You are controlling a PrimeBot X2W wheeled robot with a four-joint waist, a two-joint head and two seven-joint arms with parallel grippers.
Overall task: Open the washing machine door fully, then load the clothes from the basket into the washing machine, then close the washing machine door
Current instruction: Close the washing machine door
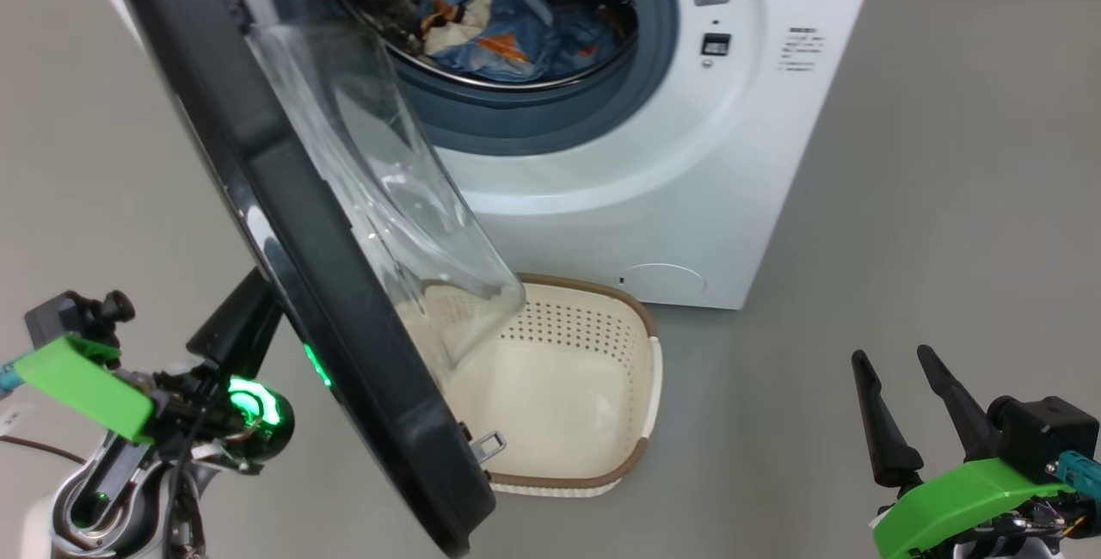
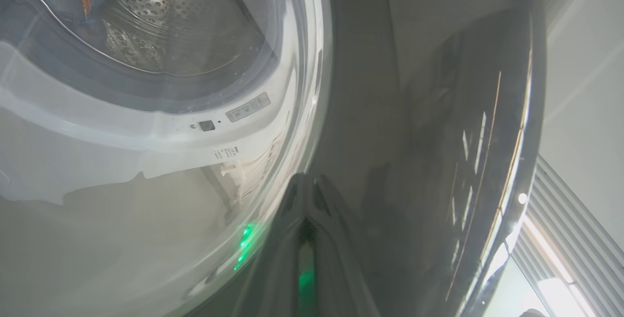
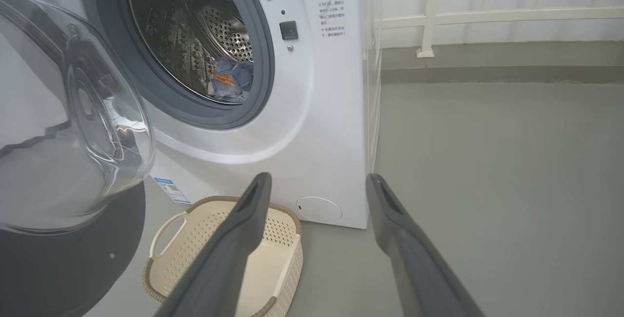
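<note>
The washing machine (image 1: 688,181) stands ahead with its round black door (image 1: 292,224) swung out to the left, the clear glass bowl (image 1: 378,198) facing the drum. Light blue clothes (image 1: 490,21) lie inside the steel drum, also seen as clothes (image 3: 231,80) in the right wrist view. Below the opening, the cream basket (image 1: 636,318) sits on the floor with nothing visible inside. My left gripper (image 2: 307,180) is shut, its tips against the door's glossy outer face (image 2: 438,136). My right gripper (image 1: 893,361) hangs open at the lower right, holding nothing and clear of the machine.
Grey floor (image 1: 946,198) spreads to the right of the machine. In the right wrist view a white railing (image 3: 487,14) runs along the back wall. A blue label sticker (image 3: 168,190) is on the machine's lower front, beside the basket (image 3: 161,231).
</note>
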